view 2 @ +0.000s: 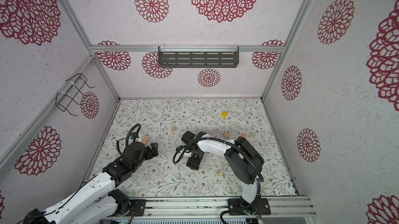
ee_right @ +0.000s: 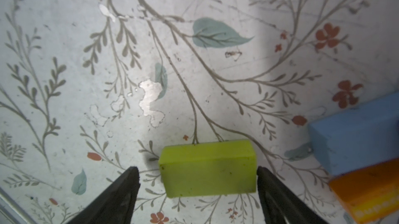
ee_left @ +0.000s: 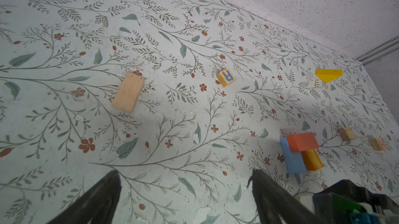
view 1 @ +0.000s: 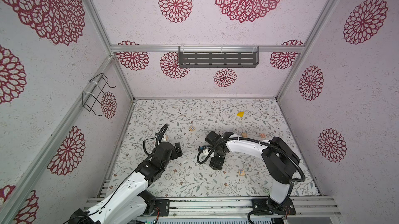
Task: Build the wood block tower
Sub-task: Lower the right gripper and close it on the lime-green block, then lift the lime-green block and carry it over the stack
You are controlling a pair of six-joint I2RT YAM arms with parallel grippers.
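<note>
A lime-green block [ee_right: 207, 169] lies on the floral table between the jaws of my right gripper [ee_right: 197, 169]. The jaws are open, with a gap on one side. Beside it stands the low wood block tower: a red block [ee_left: 302, 141] on a blue block [ee_left: 291, 158] and an orange block [ee_left: 312, 159]. Both top views hide it under the right arm. My left gripper [ee_left: 185, 173] is open and empty over bare table, left of the middle [view 1: 178, 147]. A tan block [ee_left: 128, 91] lies just beyond it. A yellow wedge [view 1: 240, 114] lies far back.
Lettered wood cubes lie scattered: one marked R [view 1: 191, 128], two at the right [view 1: 244, 135] [view 1: 262, 135], and one marked F [view 1: 241, 172] near the front. A black shelf [view 1: 218, 59] hangs on the back wall and a wire basket [view 1: 97, 95] on the left wall.
</note>
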